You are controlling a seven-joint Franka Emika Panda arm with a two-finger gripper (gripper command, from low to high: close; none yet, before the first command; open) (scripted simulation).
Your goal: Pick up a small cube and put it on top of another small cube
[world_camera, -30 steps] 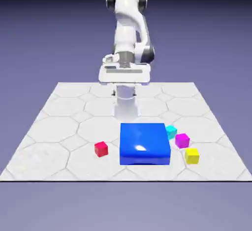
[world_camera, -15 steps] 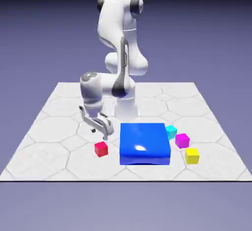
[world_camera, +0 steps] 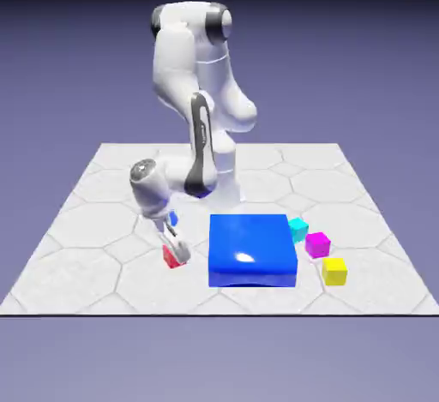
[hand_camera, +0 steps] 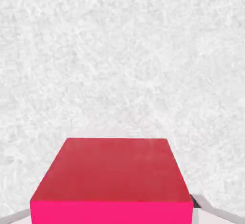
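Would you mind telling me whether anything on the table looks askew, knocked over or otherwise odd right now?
Nothing stands out. The red cube sits flat at the end effector, and the blue block, cyan cube, magenta cube and yellow cube all rest squarely on the table.

I see a white table (world_camera: 94, 212) with faint hexagon tiling, speckled grain up close. Plain blue-violet backdrop, darkening to near black at the top. Even light.

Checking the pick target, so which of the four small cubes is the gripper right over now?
The red cube, alone on the exterior view's left of the blue block; the gripper is down at it. Cyan, magenta and yellow cubes sit on the block's other side.
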